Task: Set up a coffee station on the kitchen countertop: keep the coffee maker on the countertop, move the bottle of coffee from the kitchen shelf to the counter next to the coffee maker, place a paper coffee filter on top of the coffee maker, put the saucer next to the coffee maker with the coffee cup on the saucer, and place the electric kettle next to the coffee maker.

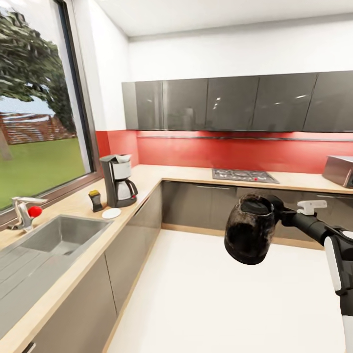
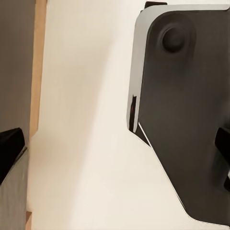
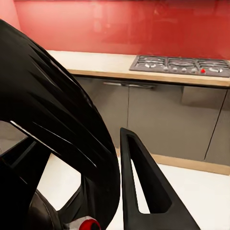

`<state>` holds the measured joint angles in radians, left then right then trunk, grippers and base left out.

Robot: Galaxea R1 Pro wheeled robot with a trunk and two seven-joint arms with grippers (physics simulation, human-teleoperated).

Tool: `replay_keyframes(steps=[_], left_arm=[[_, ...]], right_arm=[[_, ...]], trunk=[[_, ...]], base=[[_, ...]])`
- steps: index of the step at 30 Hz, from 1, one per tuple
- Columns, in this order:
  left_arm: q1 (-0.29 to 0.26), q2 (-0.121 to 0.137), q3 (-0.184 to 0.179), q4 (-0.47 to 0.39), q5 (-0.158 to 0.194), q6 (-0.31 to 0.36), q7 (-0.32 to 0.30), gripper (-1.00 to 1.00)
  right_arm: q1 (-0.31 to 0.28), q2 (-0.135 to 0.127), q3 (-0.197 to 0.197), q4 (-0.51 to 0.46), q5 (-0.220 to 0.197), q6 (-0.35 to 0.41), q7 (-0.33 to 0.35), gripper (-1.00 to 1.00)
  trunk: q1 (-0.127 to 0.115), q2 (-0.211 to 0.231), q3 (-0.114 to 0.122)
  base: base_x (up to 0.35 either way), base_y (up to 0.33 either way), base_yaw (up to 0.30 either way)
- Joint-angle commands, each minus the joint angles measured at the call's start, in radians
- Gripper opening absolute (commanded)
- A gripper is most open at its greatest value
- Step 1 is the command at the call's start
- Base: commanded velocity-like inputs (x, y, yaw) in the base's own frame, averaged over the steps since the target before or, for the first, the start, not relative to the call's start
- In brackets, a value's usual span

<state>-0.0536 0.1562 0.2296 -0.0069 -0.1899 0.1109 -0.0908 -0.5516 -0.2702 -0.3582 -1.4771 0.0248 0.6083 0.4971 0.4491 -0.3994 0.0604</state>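
Note:
The electric kettle hangs in the air over the floor at the right, with my right gripper shut on its black handle. In the right wrist view the kettle looms beside one black finger. The coffee maker stands on the kitchen countertop at the left. The bottle of coffee and the white saucer sit just in front of it. My left gripper points down at the floor, open and empty. The paper coffee filter is on top of the coffee maker. Coffee cup and kitchen shelf are out of view.
A steel sink with a red-knobbed faucet lies nearer along the left counter. A hob and a microwave sit on the far counter. White floor spreads between the cabinets. My dark base is in the left wrist view.

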Motion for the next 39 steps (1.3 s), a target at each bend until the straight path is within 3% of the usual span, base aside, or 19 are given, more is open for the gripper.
replay_keyframes(steps=[1,39], left_arm=[[0.000,0.000,0.008,-0.001,-0.010,0.004,-0.004,1.00],[0.000,-0.001,0.010,-0.004,-0.005,0.003,-0.004,1.00]], right_arm=[[-0.001,0.000,-0.002,-0.001,0.000,0.005,0.008,-1.00],[-0.001,0.000,-0.002,0.000,0.001,0.005,0.008,-1.00]], trunk=[[0.001,-0.001,0.000],[0.001,-0.001,0.000]], base=[[0.337,-0.105,0.000],[0.337,-0.014,0.000]])
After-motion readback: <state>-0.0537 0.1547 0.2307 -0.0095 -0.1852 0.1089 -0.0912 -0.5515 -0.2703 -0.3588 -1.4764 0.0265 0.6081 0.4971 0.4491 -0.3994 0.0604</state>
